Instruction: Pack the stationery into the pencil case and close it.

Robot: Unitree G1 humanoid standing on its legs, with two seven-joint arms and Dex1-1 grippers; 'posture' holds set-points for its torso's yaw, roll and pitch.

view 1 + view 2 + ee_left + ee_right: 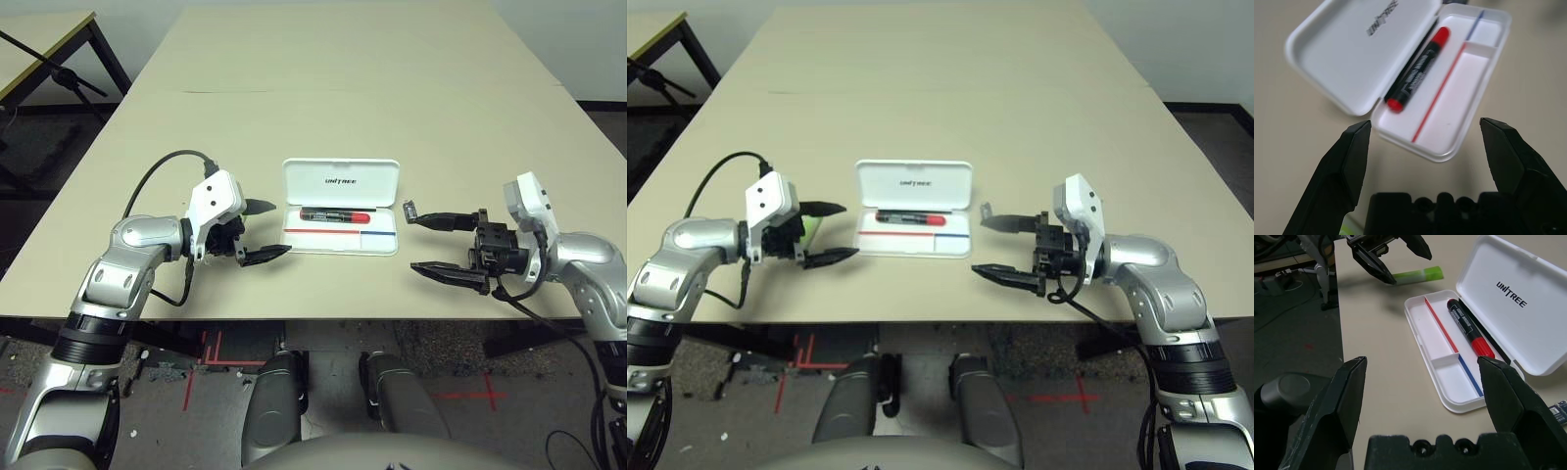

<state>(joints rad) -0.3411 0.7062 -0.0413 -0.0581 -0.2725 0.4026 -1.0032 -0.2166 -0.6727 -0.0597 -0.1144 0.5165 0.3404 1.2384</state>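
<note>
Fingers of the left gripper stand spread and empty beside the left end of the pencil case, and the right gripper is just as wide and empty off its right end, on the pale worktop; the case lies open, lid up, with the black marker in its rear channel. From the right eye, the lime-green highlighter peeps out behind the left gripper, lying on the worktop outside the case. Along the left wrist, the marker sits snug against the hinge and the front compartment is bare. Along the right wrist, the highlighter lies flat just under the left fingers, and a small dark piece rests near the case's right end. The highlighter looks next: best to straddle its middle, pinch across its width, and lay it parallel to the marker.
</note>
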